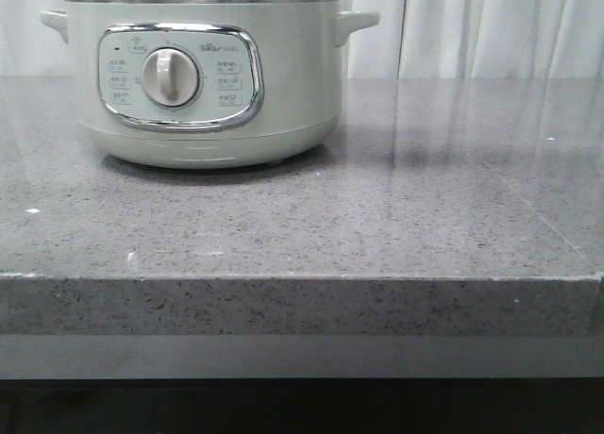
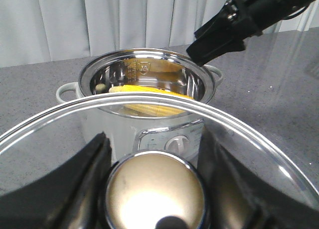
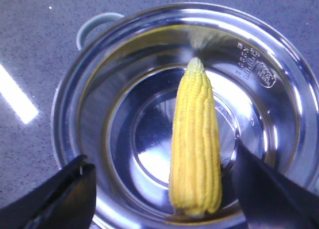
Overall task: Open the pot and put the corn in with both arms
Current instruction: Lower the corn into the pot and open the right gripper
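The pale mint-green pot [image 1: 203, 80] stands at the back left of the grey counter, its lid off. The yellow corn [image 3: 195, 149] lies on the pot's steel bottom [image 3: 149, 139]; it also shows in the left wrist view [image 2: 149, 92] inside the pot [image 2: 144, 104]. My right gripper [image 3: 164, 189] is open and empty above the pot, its fingers apart on either side of the cob; it shows as a black arm in the left wrist view [image 2: 224, 32]. My left gripper [image 2: 155, 164] is shut on the round knob [image 2: 155, 194] of the glass lid [image 2: 259, 144], held in front of the pot. No gripper shows in the front view.
The grey speckled counter [image 1: 425, 198] stretches to the right of the pot, with its front edge [image 1: 302, 278] near the camera. White curtains [image 1: 472, 28] hang behind.
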{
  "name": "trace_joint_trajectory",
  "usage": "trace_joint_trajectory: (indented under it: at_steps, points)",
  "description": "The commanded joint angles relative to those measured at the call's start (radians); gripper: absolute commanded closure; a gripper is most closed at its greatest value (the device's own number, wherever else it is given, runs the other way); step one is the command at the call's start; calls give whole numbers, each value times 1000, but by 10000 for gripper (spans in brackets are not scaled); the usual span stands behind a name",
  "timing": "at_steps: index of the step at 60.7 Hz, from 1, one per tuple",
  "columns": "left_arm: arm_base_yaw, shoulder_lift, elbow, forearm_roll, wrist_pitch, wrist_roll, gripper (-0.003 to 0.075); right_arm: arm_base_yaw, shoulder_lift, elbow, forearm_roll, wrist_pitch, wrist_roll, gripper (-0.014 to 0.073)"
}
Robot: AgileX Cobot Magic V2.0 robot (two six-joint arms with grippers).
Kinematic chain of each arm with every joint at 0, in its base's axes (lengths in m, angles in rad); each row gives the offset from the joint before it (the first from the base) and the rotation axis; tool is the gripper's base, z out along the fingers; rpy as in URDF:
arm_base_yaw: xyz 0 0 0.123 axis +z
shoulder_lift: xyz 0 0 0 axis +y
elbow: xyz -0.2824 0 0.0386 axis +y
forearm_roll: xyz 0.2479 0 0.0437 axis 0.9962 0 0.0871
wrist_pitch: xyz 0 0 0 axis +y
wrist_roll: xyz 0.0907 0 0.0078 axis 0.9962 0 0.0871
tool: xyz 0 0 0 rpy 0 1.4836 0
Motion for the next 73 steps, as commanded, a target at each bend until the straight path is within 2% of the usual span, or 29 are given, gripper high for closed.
trace_joint_trajectory:
  at_steps: [1,27,44,61,73]
  points:
    - [-1,-1,-36,-10,-149,-3,534,-3,-136,61,32,-115,-11,13]
    - [-1,-1,-36,-10,-149,-3,534,-3,-562,547,32,-324,-56,13]
    - [-1,-1,-36,-10,-149,-3,534,-3,-812,825,32,-406,-57,13]
    - [-1,-1,-36,-10,-149,-3,534,-3,-977,1011,32,-433,-57,13]
    - [-1,-1,-36,-10,-149,-3,534,-3,-1008,1038,32,-424,-57,13]
